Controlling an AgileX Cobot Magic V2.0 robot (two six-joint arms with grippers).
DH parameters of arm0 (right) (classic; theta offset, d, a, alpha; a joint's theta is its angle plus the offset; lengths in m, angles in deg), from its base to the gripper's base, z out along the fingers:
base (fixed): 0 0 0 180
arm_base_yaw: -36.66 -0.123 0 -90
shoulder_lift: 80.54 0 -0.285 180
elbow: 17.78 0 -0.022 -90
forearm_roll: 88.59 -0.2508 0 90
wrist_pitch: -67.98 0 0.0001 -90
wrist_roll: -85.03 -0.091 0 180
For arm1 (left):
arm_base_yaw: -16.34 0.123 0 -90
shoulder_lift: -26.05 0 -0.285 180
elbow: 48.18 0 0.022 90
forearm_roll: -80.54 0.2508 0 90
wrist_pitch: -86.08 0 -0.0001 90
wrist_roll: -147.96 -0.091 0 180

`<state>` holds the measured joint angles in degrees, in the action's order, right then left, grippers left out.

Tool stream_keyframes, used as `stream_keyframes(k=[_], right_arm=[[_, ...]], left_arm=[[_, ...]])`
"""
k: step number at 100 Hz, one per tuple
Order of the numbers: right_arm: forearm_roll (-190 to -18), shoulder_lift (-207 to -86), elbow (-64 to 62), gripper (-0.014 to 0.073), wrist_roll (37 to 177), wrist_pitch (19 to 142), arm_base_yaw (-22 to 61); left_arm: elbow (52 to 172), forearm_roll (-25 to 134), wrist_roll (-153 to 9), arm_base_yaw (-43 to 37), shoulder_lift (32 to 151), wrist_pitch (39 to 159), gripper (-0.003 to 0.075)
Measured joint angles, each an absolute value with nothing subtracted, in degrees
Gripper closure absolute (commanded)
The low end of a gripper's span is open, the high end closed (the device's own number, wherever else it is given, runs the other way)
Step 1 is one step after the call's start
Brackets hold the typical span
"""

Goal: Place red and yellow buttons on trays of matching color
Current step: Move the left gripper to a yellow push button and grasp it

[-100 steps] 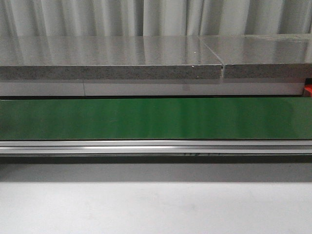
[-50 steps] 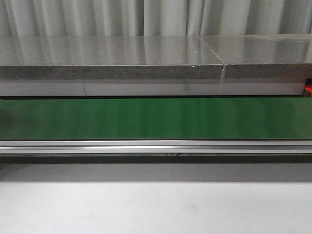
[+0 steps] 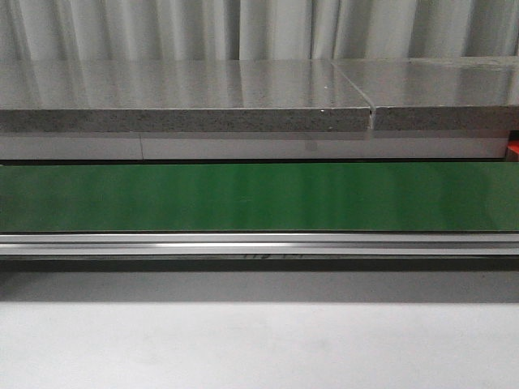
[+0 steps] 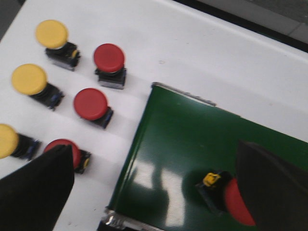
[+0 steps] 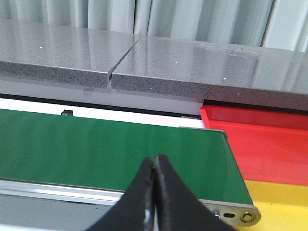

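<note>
Nothing shifted on your green conveyor belt (image 3: 259,197); left gripper (image 4: 154,192) moved spread over a red button (image 4: 236,202) there, right gripper (image 5: 155,192) pressed together, empty

The conveyor belt (image 3: 259,197) is green, the countertop (image 3: 186,96) speckled grey. Red buttons (image 4: 90,103) and yellow buttons (image 4: 29,79) have black bases. One tray (image 5: 260,144) is red.

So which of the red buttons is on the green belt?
The red button beside the left tool's dark finger, standing upright on the green belt. The other three red ones stand on the white table.
</note>
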<state>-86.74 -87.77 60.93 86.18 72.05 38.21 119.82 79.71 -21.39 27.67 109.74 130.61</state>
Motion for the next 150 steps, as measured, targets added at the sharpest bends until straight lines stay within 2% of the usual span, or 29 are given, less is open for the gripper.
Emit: stream_keyframes(k=[31,60,110,150], right_arm=[[-86.74,-87.77,60.93,0.0661,86.18,72.05,38.21],[-86.74,-87.77,60.93,0.0661,86.18,72.05,38.21],[-86.74,-87.77,60.93,0.0661,86.18,72.05,38.21],[-86.74,-87.77,60.93,0.0661,86.18,72.05,38.21]], left_arm=[[108.32,80.54,-21.37,43.22,101.33,129.48,0.0102],[101.07,80.54,-19.81,52.99,102.47,123.87,0.0102],[100.58,80.54,-18.27,54.57,117.51,115.86,0.0102],[102.77,80.54,-17.94,54.57,124.3,112.58,0.0102]])
